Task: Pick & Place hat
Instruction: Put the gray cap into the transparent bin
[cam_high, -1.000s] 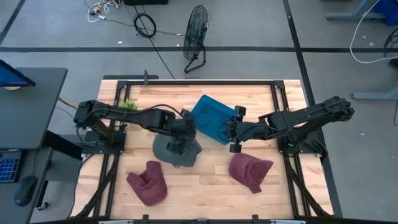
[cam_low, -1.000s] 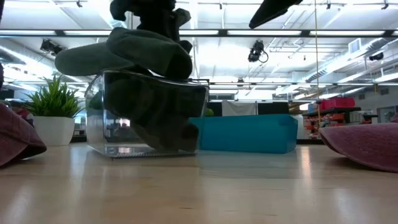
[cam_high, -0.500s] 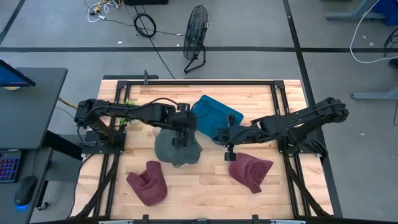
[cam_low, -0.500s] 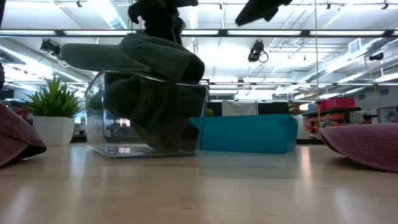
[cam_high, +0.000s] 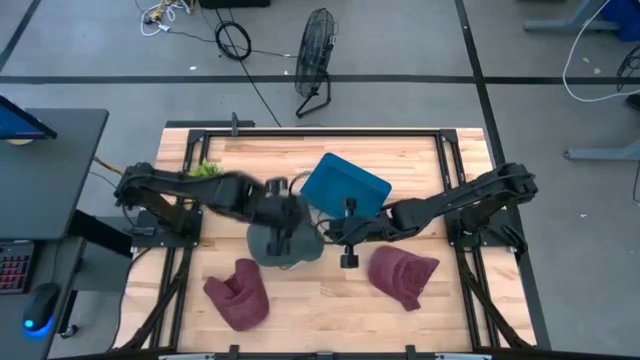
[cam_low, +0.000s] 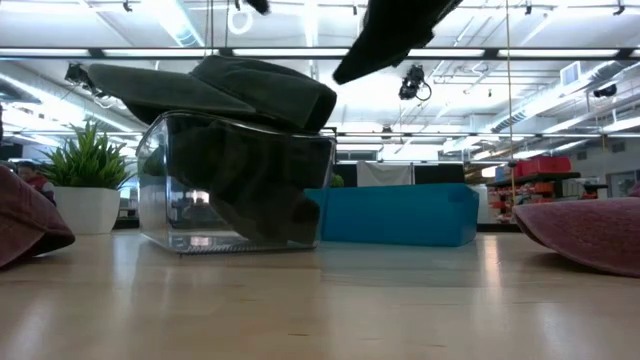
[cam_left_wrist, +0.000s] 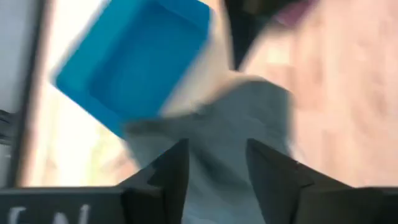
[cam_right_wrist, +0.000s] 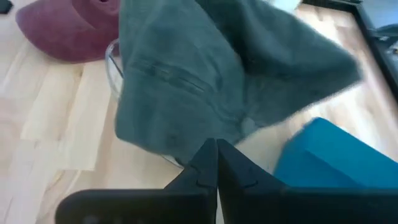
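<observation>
Grey hat draped over the clear container at mid-surface, both pincers close by.

High view: the hat covers the container near the middle of the wooden surface; the left pincer hangs over its far edge, the right pincer just beside its right edge, with the blue bin behind them; two maroon hats lie nearer the front edge, bare wood between them.
Low view: the hat overhangs the rim of the clear container, part of it slumped inside.
Left wrist view: the left pincer stands open, nothing between its fingers, above the hat.
Right wrist view: the right pincer has its fingers pressed together, empty, at the hat's lower edge.
</observation>
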